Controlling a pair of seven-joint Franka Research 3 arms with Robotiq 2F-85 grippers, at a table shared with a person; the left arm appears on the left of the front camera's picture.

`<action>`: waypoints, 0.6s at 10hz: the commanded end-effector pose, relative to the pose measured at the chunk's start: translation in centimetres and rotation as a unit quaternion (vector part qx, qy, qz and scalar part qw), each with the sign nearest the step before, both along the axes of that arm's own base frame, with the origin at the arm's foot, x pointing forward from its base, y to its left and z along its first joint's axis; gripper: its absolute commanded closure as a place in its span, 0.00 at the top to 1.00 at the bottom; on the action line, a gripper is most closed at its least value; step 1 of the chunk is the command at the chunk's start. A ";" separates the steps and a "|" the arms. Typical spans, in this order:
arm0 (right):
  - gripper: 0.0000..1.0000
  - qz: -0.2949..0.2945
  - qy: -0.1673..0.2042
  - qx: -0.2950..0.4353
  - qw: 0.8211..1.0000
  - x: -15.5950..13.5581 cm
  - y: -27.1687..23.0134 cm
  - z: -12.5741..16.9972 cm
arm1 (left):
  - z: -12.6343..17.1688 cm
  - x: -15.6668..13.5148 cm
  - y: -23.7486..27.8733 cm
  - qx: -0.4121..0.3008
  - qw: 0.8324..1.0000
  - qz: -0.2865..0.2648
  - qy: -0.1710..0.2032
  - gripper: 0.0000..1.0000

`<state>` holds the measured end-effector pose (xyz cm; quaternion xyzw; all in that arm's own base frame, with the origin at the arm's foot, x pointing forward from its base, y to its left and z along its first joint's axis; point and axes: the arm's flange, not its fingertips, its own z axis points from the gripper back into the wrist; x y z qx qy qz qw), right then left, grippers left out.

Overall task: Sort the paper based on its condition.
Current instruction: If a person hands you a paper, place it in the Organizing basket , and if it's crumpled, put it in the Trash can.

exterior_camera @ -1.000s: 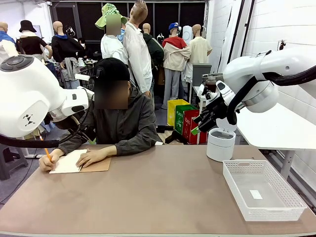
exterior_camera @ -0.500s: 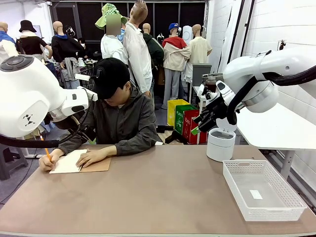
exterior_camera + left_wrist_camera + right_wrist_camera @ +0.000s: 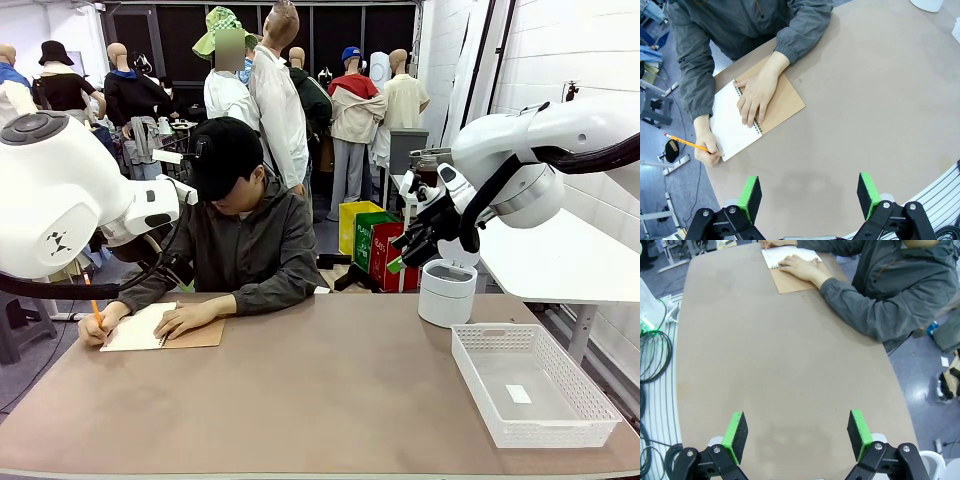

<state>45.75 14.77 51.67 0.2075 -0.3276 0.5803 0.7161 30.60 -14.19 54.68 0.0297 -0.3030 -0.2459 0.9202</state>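
While the person's hand (image 3: 192,318) lies flat across the spiral notebook (image 3: 196,335) and the other hand works a pencil (image 3: 686,144) at its near edge, the sensible course is, I judge, to hold both arms off and wait for a sheet to be freed before reaching. Going in now would risk striking the hands, and a bound page cannot be lifted cleanly. Once a sheet lies loose, a flat one wants a low, shallow approach at one edge, and a wad a plain pinch from above. The paper here is the open page (image 3: 731,124) of that notebook, white and smooth, at the far left of the counter (image 3: 320,400) in front of the person and partly under the flat hand. The left fingers (image 3: 751,196) are spread wide and hold nothing. They hang above bare counter, with the page well ahead of them and off to one side. The right fingers (image 3: 736,436) are likewise spread and empty, high over the counter's other end, with the page (image 3: 785,256) far across it. A white mesh basket (image 3: 470,372) and a round white bin (image 3: 447,292) wait on the right, presumably the two destinations.
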 end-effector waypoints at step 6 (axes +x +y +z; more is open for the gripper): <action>1.00 0.000 0.003 0.005 1.000 0.0 0.0 0.1 | 0.0 0.0 0.1 0.004 1.000 -0.004 0.000 1.00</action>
